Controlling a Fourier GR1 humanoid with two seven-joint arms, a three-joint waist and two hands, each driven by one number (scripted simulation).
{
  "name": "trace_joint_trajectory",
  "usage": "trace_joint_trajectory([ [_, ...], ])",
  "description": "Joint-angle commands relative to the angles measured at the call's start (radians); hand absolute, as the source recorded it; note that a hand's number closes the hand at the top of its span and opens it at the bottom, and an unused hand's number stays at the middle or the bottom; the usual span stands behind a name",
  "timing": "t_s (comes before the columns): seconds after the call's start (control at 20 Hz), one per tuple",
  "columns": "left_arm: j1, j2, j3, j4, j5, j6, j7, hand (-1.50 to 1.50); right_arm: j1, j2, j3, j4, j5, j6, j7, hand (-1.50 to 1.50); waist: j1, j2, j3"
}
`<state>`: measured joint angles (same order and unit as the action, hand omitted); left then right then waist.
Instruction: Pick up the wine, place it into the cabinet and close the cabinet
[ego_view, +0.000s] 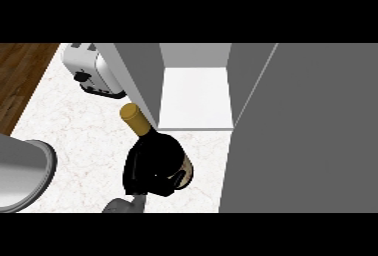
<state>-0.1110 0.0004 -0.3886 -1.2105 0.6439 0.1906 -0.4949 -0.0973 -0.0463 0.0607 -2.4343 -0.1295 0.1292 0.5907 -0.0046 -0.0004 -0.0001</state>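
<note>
Nearest, left hand (151, 170) curled round the body of the wine (139, 122), thumb against the label; bottle tilted, neck pointing toward the left wall of the cabinet (196, 95). Alongside at right, open cabinet door (303, 130), a tall grey panel; at left edge, rounded grey object (22, 175) on the counter (74, 130). Farthest, pale cabinet shelf, toaster (92, 70) left of it.

A kitchen: a toaster (92, 75) stands on a pale marbled counter (81, 132) (open cabinet (196, 100) alongside).
</note>
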Motion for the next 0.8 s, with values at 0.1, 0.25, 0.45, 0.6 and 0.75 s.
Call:
trace_joint_trajectory([
  [0.1,-0.056,0.0,-0.121,0.051,0.112,0.14,-0.083,1.5,0.021,0.002,0.017,-0.044,-0.05,0.009,0.028,-1.5,-0.002,0.0,0.0],
  [0.25,-0.138,0.0,-0.036,0.199,0.117,0.048,-0.095,1.5,0.034,0.007,0.001,-0.028,-0.044,0.01,-0.007,-1.5,-0.002,0.001,0.0],
  [0.45,-0.163,0.0,-0.138,0.254,0.209,0.081,-0.186,1.5,-0.026,0.018,0.032,0.005,-0.009,-0.019,0.012,-1.5,-0.003,0.001,0.0],
  [0.6,-0.218,0.0,-0.126,0.277,0.222,0.093,-0.189,1.5,0.049,-0.008,-0.011,-0.072,-0.073,0.018,0.012,-1.5,-0.006,0.001,0.0],
  [0.75,-0.238,0.0,-0.14,0.302,0.245,0.084,-0.22,1.5,0.085,-0.026,-0.06,-0.016,-0.115,0.067,-0.056,-1.5,-0.004,0.001,0.0],
])
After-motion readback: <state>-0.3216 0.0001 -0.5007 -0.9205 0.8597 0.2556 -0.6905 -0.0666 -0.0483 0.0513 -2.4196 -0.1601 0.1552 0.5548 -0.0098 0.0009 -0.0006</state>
